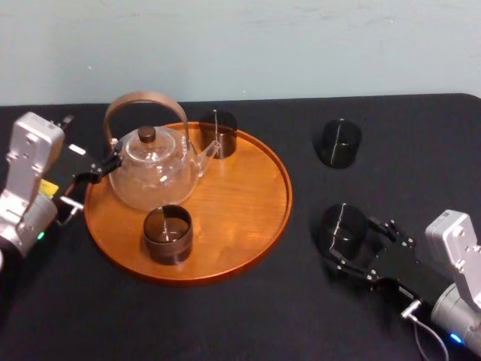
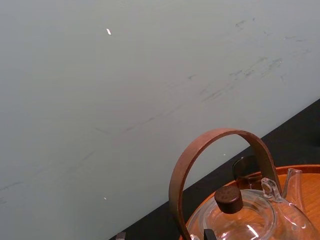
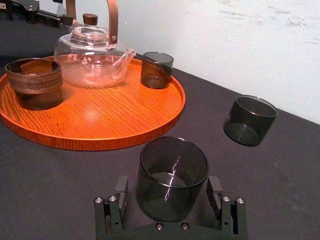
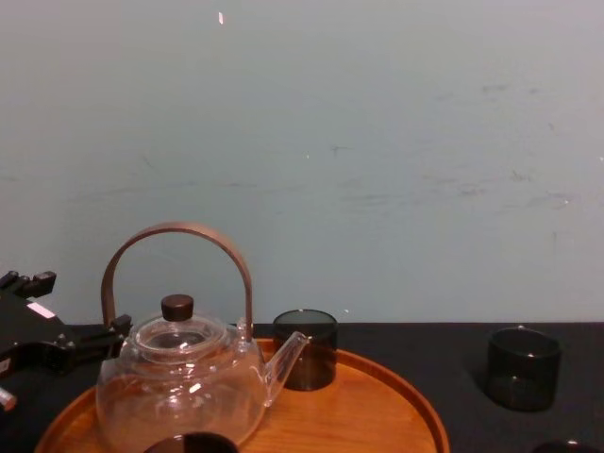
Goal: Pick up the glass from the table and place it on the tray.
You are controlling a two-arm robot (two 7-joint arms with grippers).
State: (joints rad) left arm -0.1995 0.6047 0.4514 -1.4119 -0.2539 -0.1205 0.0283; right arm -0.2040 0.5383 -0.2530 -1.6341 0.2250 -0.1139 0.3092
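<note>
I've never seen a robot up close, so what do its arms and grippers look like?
Both arms have pale grey, blocky wrist housings and black metal grippers. The left gripper has a yellow wrist label; the right gripper shows screw heads, a thin grey cable and a blue light.

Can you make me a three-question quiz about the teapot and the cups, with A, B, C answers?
1. Where is the clear glass teapot with the brown hoop handle?
A) on the round orange-brown wooden tray
B) on a shelf
C) on the floor

2. How many dark smoky glasses stand on the black table, off the tray?
A) none
B) two
C) five

3. What is the robot's right hand doing?
A) open around a glass on the table
B) squeezing the teapot
C) lifting a glass over the tray

Answers:
1 A: the teapot stands on the tray, with the left hand beside it.
2 B: one stands far back, one at the right hand.
3 A: its fingers stand apart on either side of the near glass.
</note>
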